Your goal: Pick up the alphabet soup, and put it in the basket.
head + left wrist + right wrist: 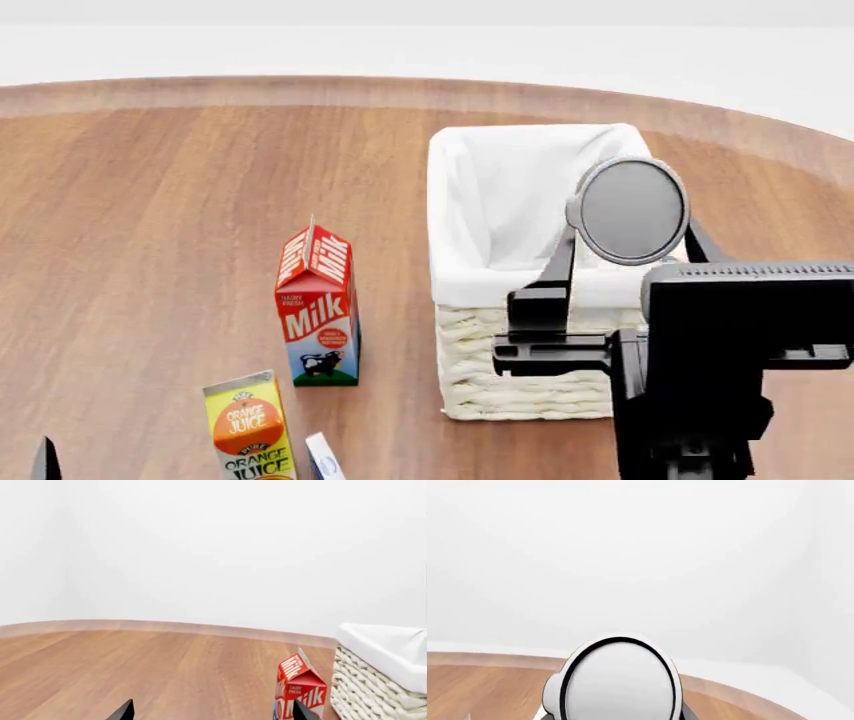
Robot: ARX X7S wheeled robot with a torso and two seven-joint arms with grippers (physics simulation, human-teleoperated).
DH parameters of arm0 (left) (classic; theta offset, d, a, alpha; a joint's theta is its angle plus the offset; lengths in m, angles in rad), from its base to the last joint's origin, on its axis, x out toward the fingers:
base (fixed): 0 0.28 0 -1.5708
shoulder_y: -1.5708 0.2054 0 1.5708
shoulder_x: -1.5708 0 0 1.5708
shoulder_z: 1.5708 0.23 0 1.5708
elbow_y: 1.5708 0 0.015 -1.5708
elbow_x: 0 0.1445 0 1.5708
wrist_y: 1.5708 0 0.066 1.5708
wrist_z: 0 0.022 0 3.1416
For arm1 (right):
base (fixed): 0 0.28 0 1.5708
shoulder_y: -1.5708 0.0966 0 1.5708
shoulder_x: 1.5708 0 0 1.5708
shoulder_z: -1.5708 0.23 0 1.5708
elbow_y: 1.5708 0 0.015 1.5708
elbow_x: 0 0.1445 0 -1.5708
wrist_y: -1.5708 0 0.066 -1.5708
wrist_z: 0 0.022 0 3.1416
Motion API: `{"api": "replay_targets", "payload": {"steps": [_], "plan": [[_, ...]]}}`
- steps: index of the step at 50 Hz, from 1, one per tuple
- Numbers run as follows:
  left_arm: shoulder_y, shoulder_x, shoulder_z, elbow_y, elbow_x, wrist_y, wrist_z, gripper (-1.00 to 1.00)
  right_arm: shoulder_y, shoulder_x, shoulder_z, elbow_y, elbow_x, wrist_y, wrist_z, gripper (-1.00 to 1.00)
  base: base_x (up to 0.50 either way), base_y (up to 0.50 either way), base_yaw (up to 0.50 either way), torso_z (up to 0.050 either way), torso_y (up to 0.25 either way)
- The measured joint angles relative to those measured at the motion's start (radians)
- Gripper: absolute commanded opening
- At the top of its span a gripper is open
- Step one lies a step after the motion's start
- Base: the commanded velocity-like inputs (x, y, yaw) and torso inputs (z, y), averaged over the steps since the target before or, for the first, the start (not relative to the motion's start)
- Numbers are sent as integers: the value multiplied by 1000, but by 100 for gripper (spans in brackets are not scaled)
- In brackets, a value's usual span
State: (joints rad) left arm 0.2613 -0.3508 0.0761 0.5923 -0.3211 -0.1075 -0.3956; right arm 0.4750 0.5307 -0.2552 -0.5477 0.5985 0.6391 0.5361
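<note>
**Can's in your right gripper, held in front of the basket**

Biggest thing first: the wooden table (pixel 147 250) fills most of the head view, round-edged, with a plain white wall behind it.

Next down is the basket (pixel 461 385), cream wicker with a white cloth lining folded over the rim. You can see it at the edge of the left wrist view too (pixel 373 690). From what shows of the inside, it's just bare lining; part of it is hidden behind your arm and the can.

Your right gripper (pixel 567 285) is up on the near side of the basket, short of it, clamped on the alphabet soup (pixel 630 210). In the head view you see the can's grey round end facing the camera, and in the right wrist view it's a white disc with a dark ring (pixel 617 680). It's higher than the rim, not down inside.

The milk carton (pixel 316 310) stands upright left of the basket, a gap between them. The orange juice carton (pixel 248 430) is nearer you, cut off by the frame.

Your left gripper (pixel 210 712): only two dark fingertips poke in, set wide apart, holding nothing.
</note>
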Motion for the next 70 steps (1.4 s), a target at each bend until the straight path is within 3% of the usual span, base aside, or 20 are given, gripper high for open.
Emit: {"api": "replay_targets", "payload": {"steps": [24,42,55,70], "plan": [[-19,-4,15,-12,-2,7,-1,100,260,-74,39,316,100,17,-147,-100,0,0,0,0,0],[-26,-3,24,-22,13,26,-9,100,626,-191,-42,931,41,-25,-349,-100,0,0,0,0,1],[-26,0,31,-20,10,32,-14,100,887,-309,-107,1492,-85,-173,-457,-100,0,0,0,0,1],[-22,1,39,-11,-2,37,-17,100,992,-400,-5,1740,-300,-196,-519,-100,0,0,0,0,1]]}}
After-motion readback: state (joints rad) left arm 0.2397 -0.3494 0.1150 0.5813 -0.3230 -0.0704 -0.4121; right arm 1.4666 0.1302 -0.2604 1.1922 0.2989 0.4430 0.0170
